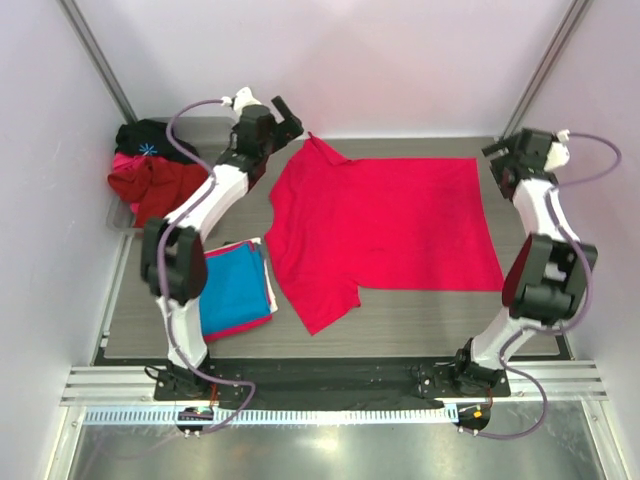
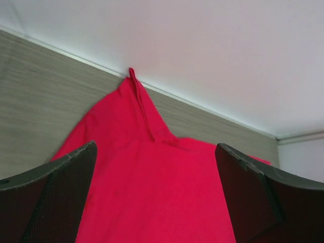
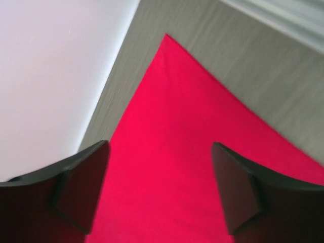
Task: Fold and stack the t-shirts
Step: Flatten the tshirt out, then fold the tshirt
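Crimson-pink tee (image 1: 385, 225) spread flat, left fingers (image 2: 50, 202) parted, right fingers (image 3: 76, 192) parted

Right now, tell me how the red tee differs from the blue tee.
The red tee is spread open, sleeves out; the blue tee is folded into a compact rectangle. The red tee covers far more table than the blue tee. The red tee lies alone mid-table; the blue tee sits at the left on a folded pink layer. Both lie flat.
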Tool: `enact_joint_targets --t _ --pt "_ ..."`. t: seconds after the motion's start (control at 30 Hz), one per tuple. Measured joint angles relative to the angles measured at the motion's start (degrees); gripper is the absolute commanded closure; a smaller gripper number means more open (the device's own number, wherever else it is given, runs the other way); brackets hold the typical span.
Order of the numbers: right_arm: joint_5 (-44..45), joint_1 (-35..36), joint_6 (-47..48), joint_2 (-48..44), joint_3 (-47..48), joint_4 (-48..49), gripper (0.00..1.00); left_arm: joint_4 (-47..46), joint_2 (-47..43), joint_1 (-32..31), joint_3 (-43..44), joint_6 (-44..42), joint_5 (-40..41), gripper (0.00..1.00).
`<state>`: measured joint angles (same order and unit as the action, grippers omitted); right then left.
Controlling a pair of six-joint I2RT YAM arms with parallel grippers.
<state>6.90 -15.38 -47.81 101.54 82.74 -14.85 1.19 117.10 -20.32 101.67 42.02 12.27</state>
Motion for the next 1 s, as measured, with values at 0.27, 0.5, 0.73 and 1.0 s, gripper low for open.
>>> enact_joint_targets --t 0.27,0.5,0.73,1.0 --pt "-12.5 -10.8 -3.8 -16.9 -24.6 1.6 0.17 4.9 -27.7 -3.1 -20.2 1.2 1.0 0.00" --pt "-12.3 -2.1 3.1 -27.9 -31.4 -2.9 0.00 11.7 -34.9 -14.1 -34.6 1.2 2.9 0.00" --pt "-5.0 1.6 6.5 -40.6 -34.9 -9.2 0.03 20.7 -39.4 -25.6 -41.3 2.8 8.0 0.00" --pt "1.0 -1.1 5.9 -43.6 -40.4 -16.0 0.15 20.9 -50.2 -25.5 -52.7 5.3 6.8 0.07"
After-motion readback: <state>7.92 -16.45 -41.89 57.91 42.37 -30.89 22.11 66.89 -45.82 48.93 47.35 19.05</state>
